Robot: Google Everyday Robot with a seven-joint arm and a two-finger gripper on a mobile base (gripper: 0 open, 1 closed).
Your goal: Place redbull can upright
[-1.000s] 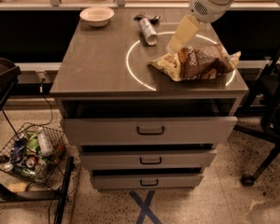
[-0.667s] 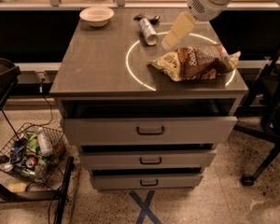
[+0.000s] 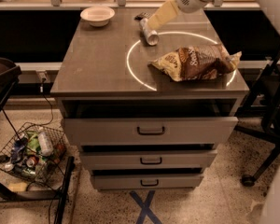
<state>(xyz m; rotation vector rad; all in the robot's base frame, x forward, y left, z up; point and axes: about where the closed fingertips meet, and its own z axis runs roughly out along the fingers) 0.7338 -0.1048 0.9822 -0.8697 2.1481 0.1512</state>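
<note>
Redbull can (image 3: 148, 31) lay on its side at the 12 o'clock end of the worktop (image 3: 98, 69), across the 11 o'clock arc of the white ring (image 3: 130, 71), shiny end toward 6 o'clock. Hand (image 3: 155, 20) hung just above the can's far end, reaching in from 2 o'clock, possibly touching it; wide or narrow, could not tell. Brown chip bag (image 3: 196, 62) lay flat at the ring's 3 o'clock side, apart from the can. White bowl (image 3: 97, 15) sat at the 10 o'clock corner. Wire basket (image 3: 32, 148) of litter stood on the floor at 8 o'clock.
</note>
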